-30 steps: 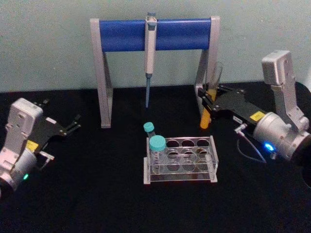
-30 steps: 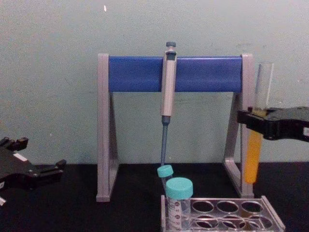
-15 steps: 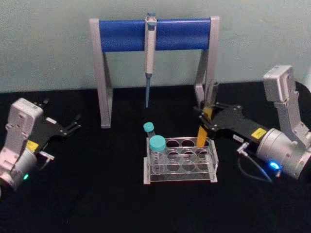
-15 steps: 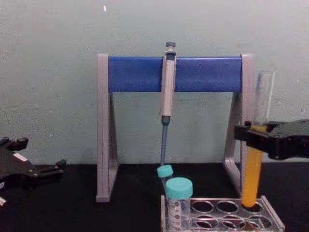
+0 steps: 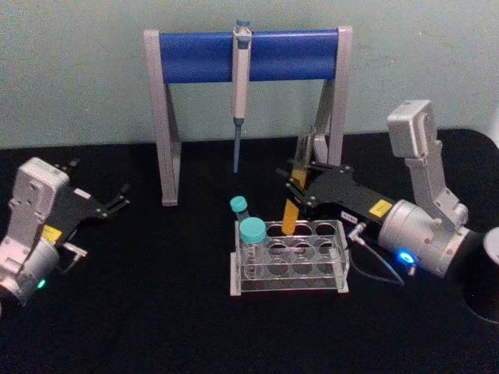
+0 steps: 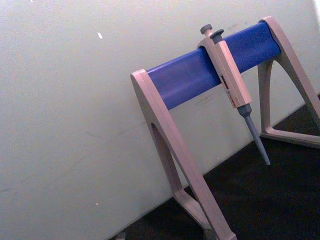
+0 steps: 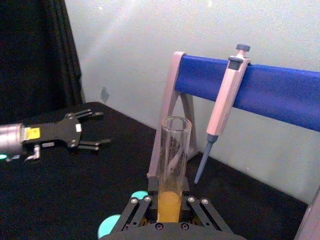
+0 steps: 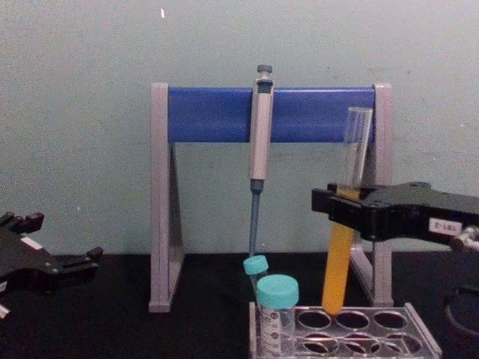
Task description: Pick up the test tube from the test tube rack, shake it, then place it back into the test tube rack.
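The right gripper's (image 5: 299,189) fingers are clamped on the test tube (image 5: 289,219), right at the top of its orange liquid. The tube leans, its open mouth toward the pipette stand (image 5: 249,54). Half a second ago its tip was at the right back hole of the test tube rack (image 5: 288,274). Now it has moved left, with the tip at the back-row hole beside the teal-capped tubes (image 5: 252,231). The left gripper (image 5: 100,185), fingers spread wide, sits well off to the left.
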